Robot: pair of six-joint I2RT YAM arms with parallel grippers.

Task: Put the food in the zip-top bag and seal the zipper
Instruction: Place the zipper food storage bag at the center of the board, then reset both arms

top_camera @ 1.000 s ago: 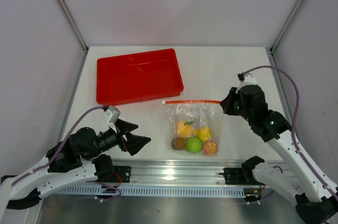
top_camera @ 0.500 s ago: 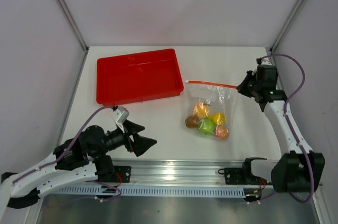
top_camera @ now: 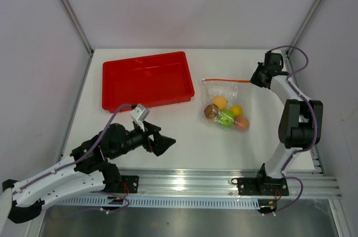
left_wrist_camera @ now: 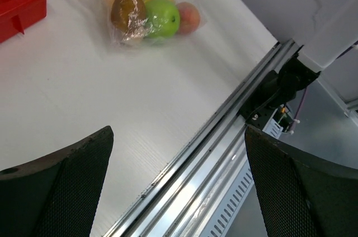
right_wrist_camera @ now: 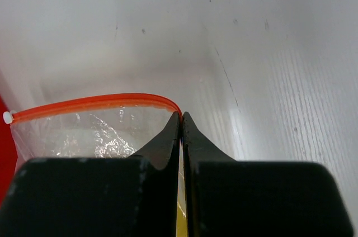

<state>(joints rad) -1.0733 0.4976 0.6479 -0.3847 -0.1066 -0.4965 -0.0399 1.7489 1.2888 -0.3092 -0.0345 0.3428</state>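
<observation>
Visibly crinkly clear bag (top_camera: pixel 226 91), thin orange zipper (top_camera: pixel 224 80)

Five toy fruits (top_camera: pixel 226 113) are counted in one zip-top bag (top_camera: pixel 225 89): one green apple (top_camera: pixel 226 118), one orange-yellow peach (top_camera: pixel 220 102), one red-pink fruit (top_camera: pixel 241 123), one yellow piece (top_camera: pixel 236 110) and one small brownish piece (top_camera: pixel 211 110). The bag carries one orange-red zipper (top_camera: pixel 224 80), which has one white tab (right_wrist_camera: pixel 6 117) at its end. There is one red tray (top_camera: pixel 145 80) and one white counter (top_camera: pixel 224 150). Two robot arms (top_camera: pixel 299 119) show, each with one gripper: the left gripper (top_camera: pixel 166 139) and the right gripper (right_wrist_camera: pixel 182 117). Two purple cables (top_camera: pixel 302 55) show, one per arm.
</observation>
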